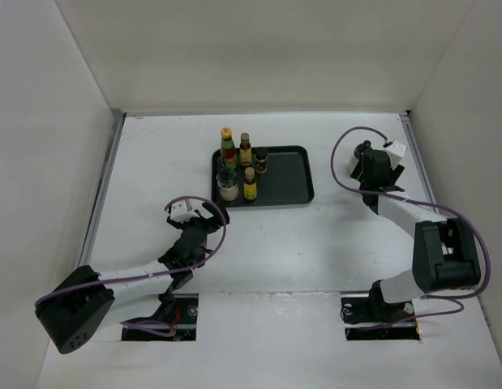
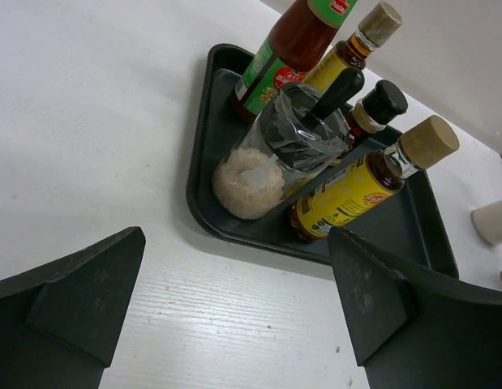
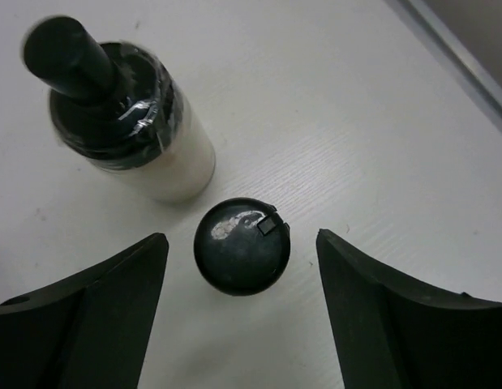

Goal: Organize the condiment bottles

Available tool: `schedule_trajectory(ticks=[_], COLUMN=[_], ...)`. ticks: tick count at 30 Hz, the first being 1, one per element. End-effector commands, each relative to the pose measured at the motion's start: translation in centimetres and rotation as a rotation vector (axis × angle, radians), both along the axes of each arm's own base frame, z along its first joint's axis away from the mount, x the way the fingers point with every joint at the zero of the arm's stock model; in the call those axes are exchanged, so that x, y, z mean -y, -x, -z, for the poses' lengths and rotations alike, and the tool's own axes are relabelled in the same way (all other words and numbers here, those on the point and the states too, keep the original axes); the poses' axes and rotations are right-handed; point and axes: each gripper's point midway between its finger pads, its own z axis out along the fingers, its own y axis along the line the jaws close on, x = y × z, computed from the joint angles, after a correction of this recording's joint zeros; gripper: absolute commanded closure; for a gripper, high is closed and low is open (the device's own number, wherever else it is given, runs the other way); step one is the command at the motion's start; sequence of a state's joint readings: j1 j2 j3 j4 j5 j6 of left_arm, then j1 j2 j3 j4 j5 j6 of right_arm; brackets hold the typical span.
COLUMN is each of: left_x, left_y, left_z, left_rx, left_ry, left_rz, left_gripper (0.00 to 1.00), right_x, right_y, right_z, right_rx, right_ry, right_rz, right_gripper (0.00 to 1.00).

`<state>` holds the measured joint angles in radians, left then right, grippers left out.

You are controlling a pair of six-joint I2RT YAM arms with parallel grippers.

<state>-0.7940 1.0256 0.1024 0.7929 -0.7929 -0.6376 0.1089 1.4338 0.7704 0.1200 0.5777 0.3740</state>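
Note:
Several condiment bottles stand on the left side of the black tray (image 1: 287, 174): a red bottle with a green neck (image 1: 227, 147), a brown yellow-labelled bottle (image 1: 245, 150), a small dark-capped bottle (image 1: 260, 160), a whitish jar (image 1: 228, 187) and a yellow-labelled bottle (image 1: 250, 185). My left gripper (image 1: 203, 219) hangs open over bare table just short of the tray's near left corner, facing the whitish jar (image 2: 251, 174) and the yellow-labelled bottle (image 2: 356, 186). My right gripper (image 3: 242, 279) is open and straddles a black round-capped bottle (image 3: 242, 245), with a gap on each side. A whitish jar with a black cap (image 3: 133, 121) stands just beyond it.
The right half of the tray (image 2: 413, 227) holds nothing. The right gripper (image 1: 366, 158) works near the table's far right, close to the side wall (image 1: 453, 105). White walls enclose the table on three sides.

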Motion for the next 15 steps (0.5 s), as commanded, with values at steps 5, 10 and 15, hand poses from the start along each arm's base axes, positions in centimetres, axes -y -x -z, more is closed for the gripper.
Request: schedule_trajectory(ticks=[5,10,15], left_x=[0.7,0.9,0.8], left_y=[-0.5,-0.6,-0.7], left_z=[-1.4,-1.0,-0.8], left_rx=[0.036,0.024,0.020], left_ry=[0.050,0.038,0.034], left_rz=[0.005,0.006,0.005], left_gripper=[0.00,0.00,0.00], right_x=[-0.1,0.3,-2.9], right_y=[-3.2,-3.1,-2.2], right_z=[-1.1,-1.4,-3.0], right_rx=[0.117,0.145,0.180], right_ry=[-0.063,-0.022,-0.014], right_rz=[-0.023,-0.012,-0.079], right_gripper=[0.44,0.57,0.60])
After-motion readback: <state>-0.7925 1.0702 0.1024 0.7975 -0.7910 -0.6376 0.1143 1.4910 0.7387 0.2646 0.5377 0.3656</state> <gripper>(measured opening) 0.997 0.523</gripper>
